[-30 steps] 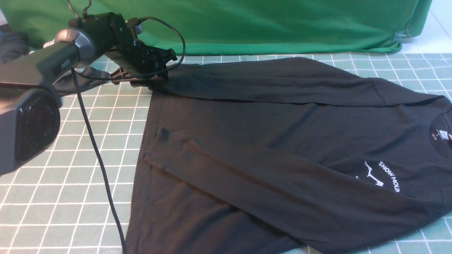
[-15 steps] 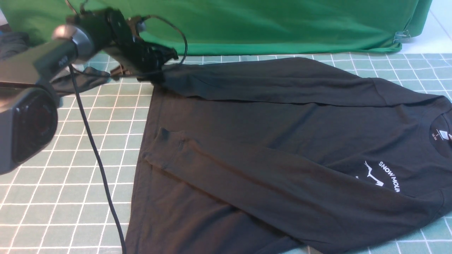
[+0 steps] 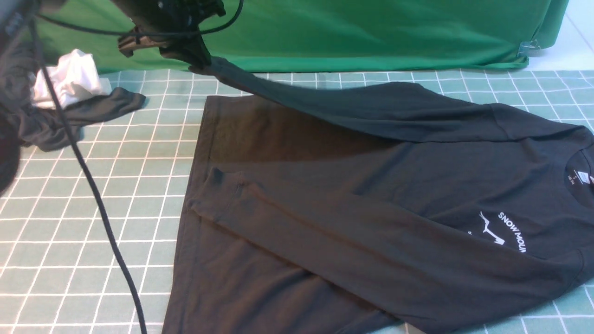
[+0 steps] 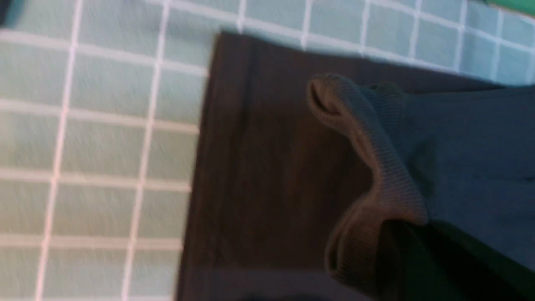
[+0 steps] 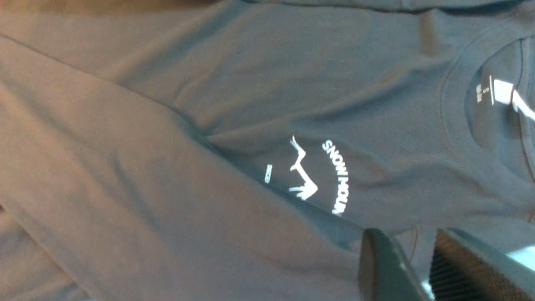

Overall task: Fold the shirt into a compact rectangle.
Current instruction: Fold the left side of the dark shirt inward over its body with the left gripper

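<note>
The black long-sleeved shirt lies spread on the checked mat, collar to the right, with its white neck label and "SNOW MOUNTAIN" print showing. High at the back left, my left gripper is shut on the cuff of the far sleeve, which hangs taut from it down to the shoulder. The near sleeve lies folded across the body. In the right wrist view my right gripper hovers open above the shirt beside the print, holding nothing. The front view does not show it.
A dark grey garment bunched with a white cloth lies at the back left. A green backdrop closes the far side, with a metal clip at its right. My left arm's black cable hangs over the mat.
My left gripper has risen with the sleeve cuff, pulling the far sleeve up off the shirt body. The arm now uncovers the grey garment and white cloth.
</note>
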